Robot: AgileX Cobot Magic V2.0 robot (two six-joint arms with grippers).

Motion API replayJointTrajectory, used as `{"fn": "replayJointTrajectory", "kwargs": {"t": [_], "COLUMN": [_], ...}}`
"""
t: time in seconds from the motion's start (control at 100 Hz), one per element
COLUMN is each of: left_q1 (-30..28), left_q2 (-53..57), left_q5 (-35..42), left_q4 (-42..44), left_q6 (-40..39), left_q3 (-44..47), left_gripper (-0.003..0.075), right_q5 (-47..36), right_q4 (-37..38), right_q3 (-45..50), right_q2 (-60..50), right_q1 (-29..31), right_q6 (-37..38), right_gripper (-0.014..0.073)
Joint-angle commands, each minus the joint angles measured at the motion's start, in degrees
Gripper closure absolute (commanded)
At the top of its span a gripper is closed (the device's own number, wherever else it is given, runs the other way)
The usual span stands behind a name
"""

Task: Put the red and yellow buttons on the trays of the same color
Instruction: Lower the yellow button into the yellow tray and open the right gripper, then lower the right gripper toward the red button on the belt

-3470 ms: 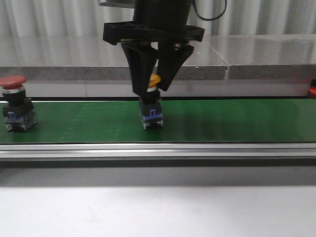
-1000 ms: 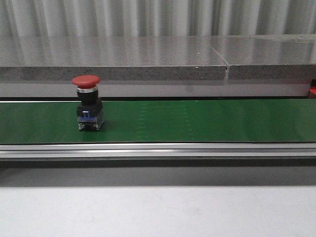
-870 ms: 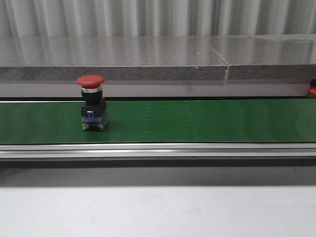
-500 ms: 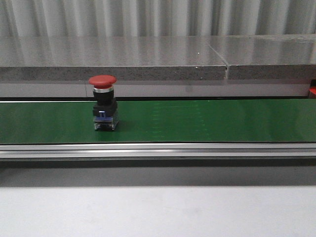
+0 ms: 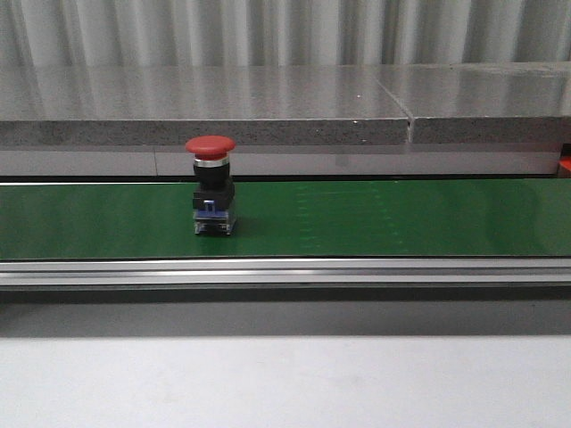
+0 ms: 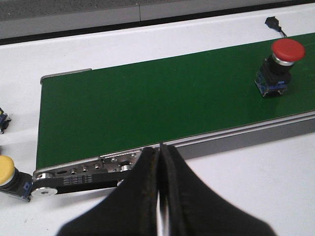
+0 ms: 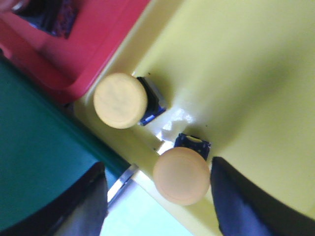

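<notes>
Front view: a red button [image 5: 211, 185] stands upright on the green conveyor belt [image 5: 401, 218], left of the belt's middle, its mushroom cap uppermost and its black-and-blue body resting on the belt; neither arm appears in this view. A grey stone ledge [image 5: 268, 107] runs behind the belt, and a pale surface [image 5: 285, 383] lies in front of it

Left wrist view: the left claw [image 6: 160, 162] hangs with its two fingers pressed together and nothing between them, over the metal side rail [image 6: 78, 169] at the belt's end. The red button [image 6: 278, 66] stands on the belt well away from this claw. A yellow button [image 6: 7, 174] lies on the white surface just beside the belt's end roller

Right wrist view: the right claw [image 7: 157, 196] is spread apart over the yellow tray [image 7: 236, 78], one finger on each side of a yellow button [image 7: 181, 174] without touching it. A second yellow button [image 7: 120, 101] sits in the same tray, close to the first and next to the wall shared with the red tray [image 7: 93, 44]
</notes>
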State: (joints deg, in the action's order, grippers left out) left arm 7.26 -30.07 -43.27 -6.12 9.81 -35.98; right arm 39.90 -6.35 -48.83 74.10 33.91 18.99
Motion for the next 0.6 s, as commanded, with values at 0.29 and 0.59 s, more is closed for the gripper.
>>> {"fn": "replayJointTrajectory", "kwargs": {"t": [0.29,0.59], "left_q1": [0.4,0.4], "left_q2": [-0.2,-0.2], "left_q5": [3.8,3.8], "left_q4": [-1.0,-1.0], "left_q6": [-0.1,-0.1], "left_q3": [-1.7,-1.7], "left_gripper": [0.0741,0.0741], "right_q5": [0.5,6.6], "right_q4": [0.0,-0.1], "right_q3": [-2.8,-8.7], "right_q2": [-10.6,-9.4], "right_q1": [-10.3,-27.4], "right_q6": [-7.1,-13.3], "right_gripper": [0.0125,0.0120]}}
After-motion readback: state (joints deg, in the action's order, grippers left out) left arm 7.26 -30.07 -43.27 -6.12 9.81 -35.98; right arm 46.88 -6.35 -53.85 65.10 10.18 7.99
